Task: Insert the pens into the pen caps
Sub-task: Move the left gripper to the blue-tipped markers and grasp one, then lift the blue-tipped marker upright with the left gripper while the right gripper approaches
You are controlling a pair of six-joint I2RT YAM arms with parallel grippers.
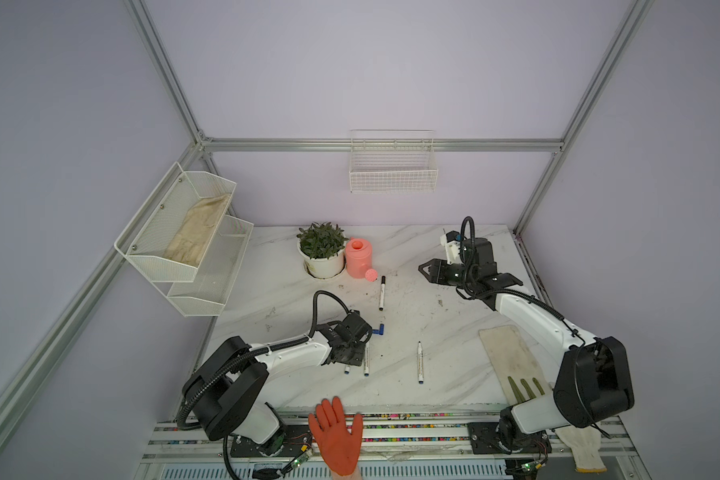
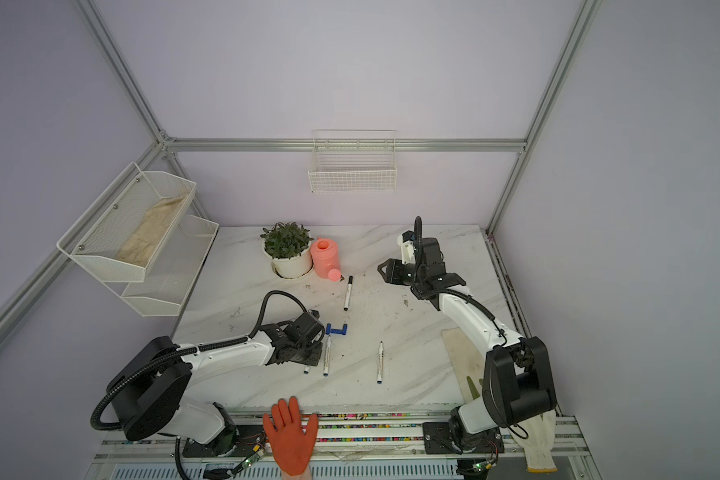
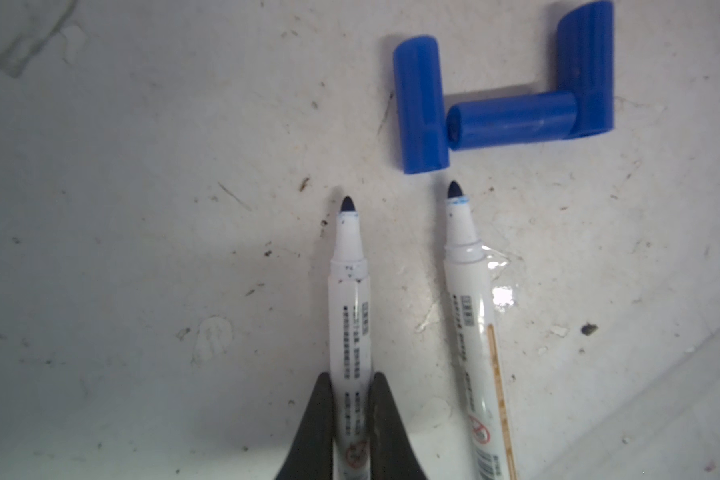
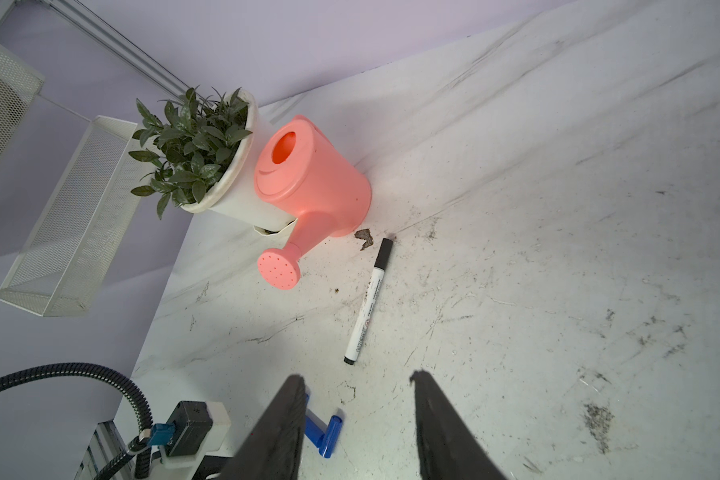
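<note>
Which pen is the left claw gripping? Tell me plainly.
The blue-tipped pen clamped in the left claw. Its twin lies loose right beside it; the black-capped pen and a third blue pen lie farther off, untouched.

Pale lilac walls [image 1: 350, 83] close the cell on three sides, joined by an aluminium frame [image 1: 383, 145] — one bar runs level across the back wall, others slant up the corners. A white wire basket [image 1: 393, 174] hangs from that bar. On the left wall sits a two-tier mesh shelf [image 1: 208, 291], with a beige cloth [image 1: 196, 232] lying in its upper tier. The table [image 1: 412, 245] is white marble with grey veins, scuffed and flecked with dirt. A metal rail [image 1: 412, 432] runs along its near edge. The light is soft and even — shadows are faint.
</note>
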